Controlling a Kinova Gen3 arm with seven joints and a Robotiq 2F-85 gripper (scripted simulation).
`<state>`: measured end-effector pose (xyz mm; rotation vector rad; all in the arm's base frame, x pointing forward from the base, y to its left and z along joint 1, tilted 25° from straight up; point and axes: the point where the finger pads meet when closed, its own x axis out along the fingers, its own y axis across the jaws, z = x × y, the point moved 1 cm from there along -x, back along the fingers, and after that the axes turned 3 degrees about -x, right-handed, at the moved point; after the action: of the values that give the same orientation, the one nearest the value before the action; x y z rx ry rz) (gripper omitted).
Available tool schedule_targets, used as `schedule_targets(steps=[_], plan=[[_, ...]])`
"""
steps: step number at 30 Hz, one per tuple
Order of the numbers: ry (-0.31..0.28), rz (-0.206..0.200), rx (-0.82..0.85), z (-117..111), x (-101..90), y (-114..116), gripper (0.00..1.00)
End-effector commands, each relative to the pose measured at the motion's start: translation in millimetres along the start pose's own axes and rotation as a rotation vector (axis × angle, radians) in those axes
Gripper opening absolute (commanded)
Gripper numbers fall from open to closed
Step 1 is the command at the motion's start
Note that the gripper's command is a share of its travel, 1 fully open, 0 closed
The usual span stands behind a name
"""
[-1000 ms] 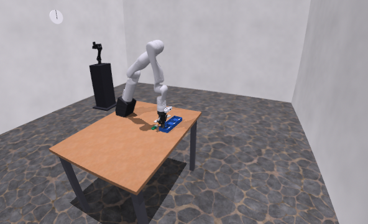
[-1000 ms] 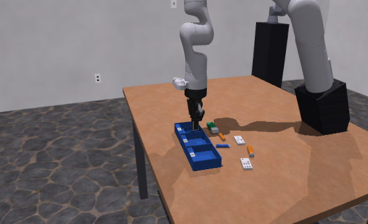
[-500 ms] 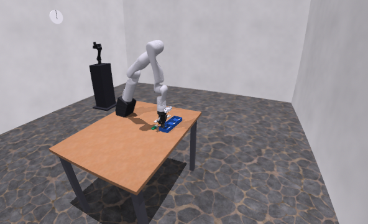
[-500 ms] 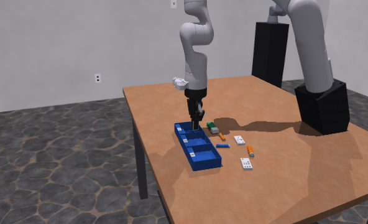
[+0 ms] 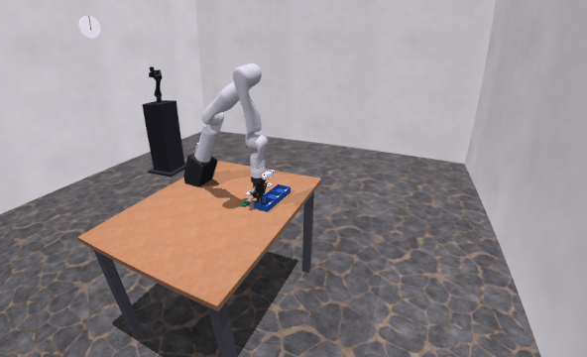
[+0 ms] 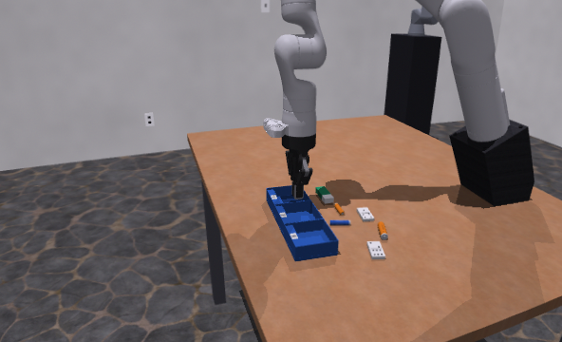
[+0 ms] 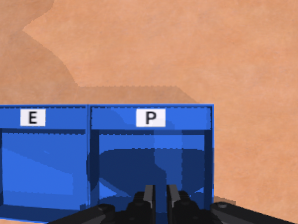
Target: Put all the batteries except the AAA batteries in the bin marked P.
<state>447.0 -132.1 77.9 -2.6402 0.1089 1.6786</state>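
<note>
The jaws of our gripper [image 5: 260, 200] [image 6: 298, 196] [image 7: 161, 192] stand narrow, low over bin P [image 5: 266, 208] [image 6: 268, 192] [image 7: 195, 106]; whether they pinch something thin we cannot tell. We judge that the low pose suits a short, gentle drop, away from bin E [image 6: 278, 212] [image 7: 50, 106] beside it. Right of the bins, a green-and-grey block [image 5: 245, 203] [image 6: 324, 195] lies on the worktop [image 5: 175, 223] [image 6: 357, 294] [image 7: 250, 75] and should stay. Next come a small orange battery [image 6: 339, 209] and a slim blue battery [image 6: 340, 222], then the far domino [image 6: 365, 214], the near domino [image 6: 376, 250] and a thicker orange battery [image 6: 383, 230]. All three batteries lie outside the bins, the dominoes rightly so too. Since we cannot read the sizes, we should check which are AAA before reaching.
</note>
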Motion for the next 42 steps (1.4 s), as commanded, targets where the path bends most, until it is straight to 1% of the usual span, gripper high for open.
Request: schedule_targets(steps=[1,10,33,37,42], plan=[[0.001,0.001,0.000,-0.4,-0.4,0.2,0.09],[0.001,0.001,0.000,-0.3,-1.7,0.2,0.09],[0.001,0.001,0.000,-0.3,-29.7,0.2,0.09],[0.001,0.001,0.000,-0.3,-45.7,0.2,0.09],[0.001,0.001,0.000,-0.3,-45.7,0.1,0.09]])
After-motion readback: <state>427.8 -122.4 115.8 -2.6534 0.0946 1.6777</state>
